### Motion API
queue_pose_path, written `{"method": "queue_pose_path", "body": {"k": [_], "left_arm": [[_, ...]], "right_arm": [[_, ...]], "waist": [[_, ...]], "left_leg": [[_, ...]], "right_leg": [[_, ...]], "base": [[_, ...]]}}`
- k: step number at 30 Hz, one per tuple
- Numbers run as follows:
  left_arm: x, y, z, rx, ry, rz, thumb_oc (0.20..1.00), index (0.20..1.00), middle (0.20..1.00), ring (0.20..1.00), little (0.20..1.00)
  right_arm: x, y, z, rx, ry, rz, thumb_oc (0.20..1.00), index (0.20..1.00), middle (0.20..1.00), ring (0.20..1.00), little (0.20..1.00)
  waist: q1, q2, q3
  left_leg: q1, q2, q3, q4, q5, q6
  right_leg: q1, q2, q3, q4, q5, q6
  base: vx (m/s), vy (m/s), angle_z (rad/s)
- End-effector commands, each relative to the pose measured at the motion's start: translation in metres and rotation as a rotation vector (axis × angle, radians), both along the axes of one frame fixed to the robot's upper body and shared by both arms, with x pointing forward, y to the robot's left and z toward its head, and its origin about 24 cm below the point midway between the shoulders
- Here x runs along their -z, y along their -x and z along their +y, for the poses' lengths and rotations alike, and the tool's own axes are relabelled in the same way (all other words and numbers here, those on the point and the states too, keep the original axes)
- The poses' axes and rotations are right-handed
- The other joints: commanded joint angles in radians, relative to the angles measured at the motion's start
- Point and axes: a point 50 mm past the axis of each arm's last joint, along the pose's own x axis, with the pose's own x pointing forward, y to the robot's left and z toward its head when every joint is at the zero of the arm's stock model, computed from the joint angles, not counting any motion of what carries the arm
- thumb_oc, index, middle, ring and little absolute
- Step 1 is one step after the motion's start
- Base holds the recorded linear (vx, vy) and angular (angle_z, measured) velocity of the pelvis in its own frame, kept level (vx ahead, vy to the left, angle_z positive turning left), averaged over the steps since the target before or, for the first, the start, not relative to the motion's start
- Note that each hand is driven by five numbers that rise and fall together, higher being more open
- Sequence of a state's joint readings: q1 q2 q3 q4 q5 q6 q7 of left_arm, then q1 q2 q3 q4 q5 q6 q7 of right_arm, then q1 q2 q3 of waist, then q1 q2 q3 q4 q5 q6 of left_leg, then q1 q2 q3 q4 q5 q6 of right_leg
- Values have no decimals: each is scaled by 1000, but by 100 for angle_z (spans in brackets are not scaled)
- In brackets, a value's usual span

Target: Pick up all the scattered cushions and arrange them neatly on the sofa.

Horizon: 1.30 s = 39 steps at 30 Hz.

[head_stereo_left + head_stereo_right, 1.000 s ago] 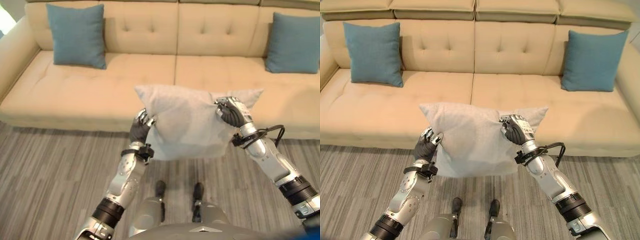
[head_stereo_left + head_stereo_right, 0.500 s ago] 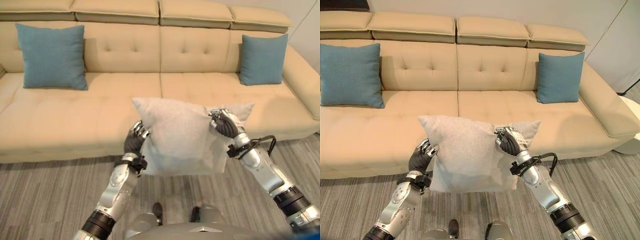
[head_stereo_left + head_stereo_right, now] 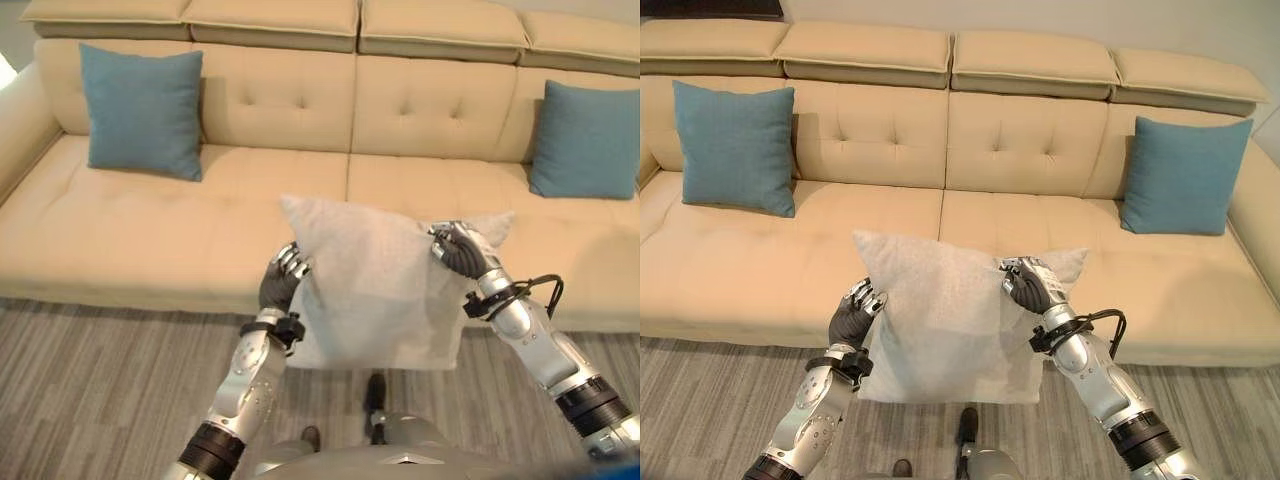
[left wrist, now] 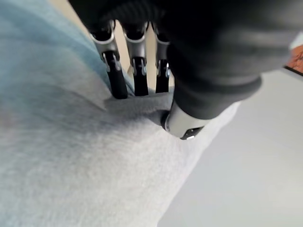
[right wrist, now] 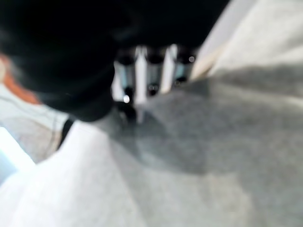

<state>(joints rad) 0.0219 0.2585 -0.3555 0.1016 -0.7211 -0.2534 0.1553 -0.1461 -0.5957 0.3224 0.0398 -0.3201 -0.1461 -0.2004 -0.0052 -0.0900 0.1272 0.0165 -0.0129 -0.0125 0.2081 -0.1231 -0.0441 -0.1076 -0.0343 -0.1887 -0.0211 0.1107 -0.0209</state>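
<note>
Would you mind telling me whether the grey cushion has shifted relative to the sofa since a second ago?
Yes, a little, though the camera itself has moved. The grey cushion hangs between the left hand and right hand, before the sofa.

Beige sofa (image 3: 940,240) ahead of me, tufted back, standing on grey striped floor (image 3: 710,400). Two blue cushions on its seat, leaning upright against the backrest: one (image 3: 735,147) near my left end, one (image 3: 1180,175) near my right end.
</note>
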Motion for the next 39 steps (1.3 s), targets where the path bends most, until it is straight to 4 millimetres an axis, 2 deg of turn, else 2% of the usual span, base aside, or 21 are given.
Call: {"method": "queue_pose_path", "body": {"k": [1,3,5,6,7,8,12,17,21,22,23,25,26,27,31,32,34,35,36,37,39], "left_arm": [[-32,-4,-31,171,23,-194,200,200,200,200,200],[-33,-4,-30,168,28,-195,200,200,200,200,200],[-31,-3,-30,172,20,-186,200,200,200,200,200],[-31,-3,-30,175,9,-187,200,200,200,200,200],[-31,-3,-30,175,9,-187,200,200,200,200,200],[-32,-3,-28,165,6,-188,200,200,200,200,200],[-32,-2,-26,148,11,-186,200,200,200,200,200],[-26,2,-22,141,1,-155,200,200,200,200,200],[-29,-1,-20,146,-24,-167,200,200,200,200,200],[-30,-2,-19,145,-32,-171,200,200,200,200,200],[-32,-3,-17,142,-41,-179,200,200,200,200,200],[-32,-3,-17,142,-41,-179,200,200,200,200,200],[-35,-4,-13,133,-52,-194,200,200,200,200,200],[-35,-5,-11,127,-58,-195,200,200,200,200,200],[-34,-4,-8,120,-49,-195,200,200,200,200,200],[-35,-5,-9,131,-41,-205,200,200,200,200,200],[-31,-3,-9,132,-54,-195,200,200,200,200,200],[-30,-2,-12,138,-43,-191,200,200,200,200,200],[-29,-2,-12,135,-39,-185,200,200,200,200,200],[-29,-2,-12,134,-39,-184,200,200,200,200,200],[-27,-1,-12,137,-45,-177,200,200,200,200,200]], "right_arm": [[-55,-6,6,-61,-153,-248,200,200,200,200,200],[-54,-5,5,-57,-150,-246,200,200,200,200,200],[-53,-5,2,-46,-148,-243,200,200,200,200,200],[-53,-5,1,-39,-145,-243,200,200,200,200,200],[-53,-5,1,-38,-144,-243,200,200,200,200,200],[-52,-6,0,-27,-142,-243,200,200,200,200,200],[-52,-7,-2,-12,-146,-244,200,200,200,200,200],[-51,-4,-3,-22,-120,-233,200,200,200,200,200],[-49,-8,2,-31,-122,-222,200,200,200,200,200],[-49,-9,5,-37,-124,-224,200,200,200,200,200],[-50,-11,9,-48,-123,-227,200,200,200,200,200],[-50,-11,9,-48,-123,-227,200,200,200,200,200],[-51,-12,12,-52,-133,-230,200,200,200,200,200],[-50,-12,13,-54,-132,-230,200,200,200,200,200],[-49,-11,11,-47,-122,-225,200,200,200,200,200],[-47,-11,7,-30,-116,-217,200,200,200,200,200],[-44,-10,4,-9,-111,-213,200,200,200,200,200],[-43,-9,3,-1,-107,-211,395,395,395,395,395],[-42,-8,1,6,-95,-213,868,868,868,868,868],[-42,-7,-2,14,-93,-216,1000,1000,1000,1000,1000],[-41,-7,-4,24,-91,-213,1000,1000,1000,1000,1000]], "waist": [[-6,-38,-36],[2,-46,-31],[17,-56,-30],[31,-46,-30],[31,-49,-30],[48,-34,-27],[75,-39,-18],[80,-29,-55],[96,-49,-71],[99,-49,-68],[90,-43,-55],[91,-44,-56],[81,-29,-35],[78,-23,-29],[60,-15,-23],[52,-27,-19],[52,-33,-22],[51,-39,-22],[49,-38,-30],[45,-36,-39],[41,-34,-47]], "left_leg": [[-140,20,38,285,-8,-27],[-183,20,55,281,-21,-14],[-227,8,70,190,-44,10],[-260,5,62,73,19,10],[-252,2,63,60,26,10],[-307,8,55,-44,81,1],[-341,15,81,-111,131,-9],[-269,38,86,-150,180,2],[-231,33,126,-90,114,35],[-208,28,136,-83,90,50],[-172,30,150,-79,74,68],[-172,30,151,-79,74,68],[-144,41,148,-81,59,82],[-127,42,143,-88,48,87],[-81,40,120,-135,31,75],[-69,20,108,-137,16,67],[-62,13,109,-136,14,67],[-60,12,111,-136,15,61],[-55,14,109,-140,17,57],[-49,16,110,-151,17,55],[-41,17,111,-164,18,53]], "right_leg": [[70,-23,14,65,-159,76],[81,-27,12,59,-165,75],[104,-26,14,40,-175,81],[128,-4,21,22,-187,82],[131,-6,22,21,-187,82],[165,19,31,11,-213,81],[213,32,60,15,-251,70],[246,30,83,58,-294,78],[234,-20,81,181,-296,119],[209,-44,74,254,-280,140],[140,-70,78,384,-193,177],[139,-71,79,385,-194,177],[75,-81,82,485,-148,198],[38,-92,81,509,-155,190],[-6,-135,47,318,-179,173],[1,-147,50,145,-154,183],[18,-142,64,132,-127,190],[27,-142,59,123,-114,191],[40,-137,61,111,-118,190],[53,-132,61,93,-119,187],[64,-128,58,77,-120,185]], "base": [[78,-105,18],[62,-59,12],[172,-31,16],[186,-8,3],[270,23,-20],[169,13,-24],[251,41,-14],[242,118,-57],[213,155,-36],[167,215,-29],[111,154,-43],[36,73,-45],[43,80,-18],[114,74,-16],[114,-38,-3],[123,-88,4],[100,-87,20],[109,-95,35],[106,-72,36],[79,-37,21],[83,-46,19]]}}
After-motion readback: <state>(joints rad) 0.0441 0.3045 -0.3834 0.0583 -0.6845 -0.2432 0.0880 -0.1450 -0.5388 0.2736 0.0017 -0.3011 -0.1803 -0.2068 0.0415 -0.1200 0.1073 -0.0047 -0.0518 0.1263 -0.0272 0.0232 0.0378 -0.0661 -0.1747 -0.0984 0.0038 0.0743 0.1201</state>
